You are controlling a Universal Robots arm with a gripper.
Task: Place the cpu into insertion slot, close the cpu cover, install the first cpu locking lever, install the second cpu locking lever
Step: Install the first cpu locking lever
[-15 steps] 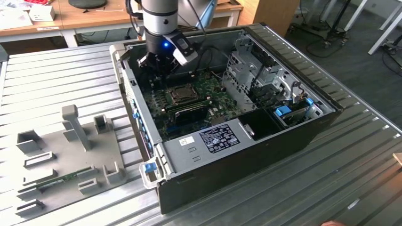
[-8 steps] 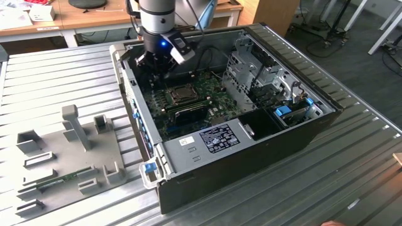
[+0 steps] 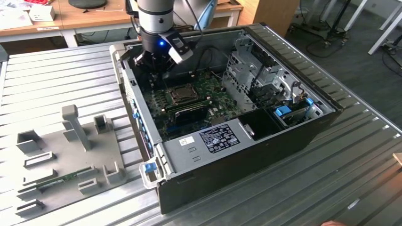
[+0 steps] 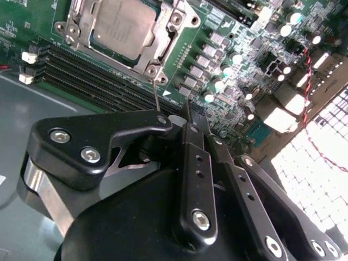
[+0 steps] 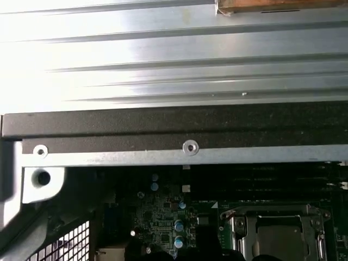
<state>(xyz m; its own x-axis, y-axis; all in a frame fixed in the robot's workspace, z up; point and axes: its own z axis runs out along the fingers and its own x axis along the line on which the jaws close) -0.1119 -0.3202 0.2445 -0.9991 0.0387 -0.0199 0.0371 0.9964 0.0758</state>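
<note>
Press the thin lever point(image 4: 156, 98) down slowly with the gripper point(image 4: 178, 119), fingers point(image 4: 191, 157) closed together at its free end, steering clear of the chip point(image 3: 182, 92), seated under its cover point(image 4: 169, 33) near the exterior view's centre.

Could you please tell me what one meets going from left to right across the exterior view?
Grey fixture plate → cpu → silver drive cage → blue-tabbed bracket.
</note>
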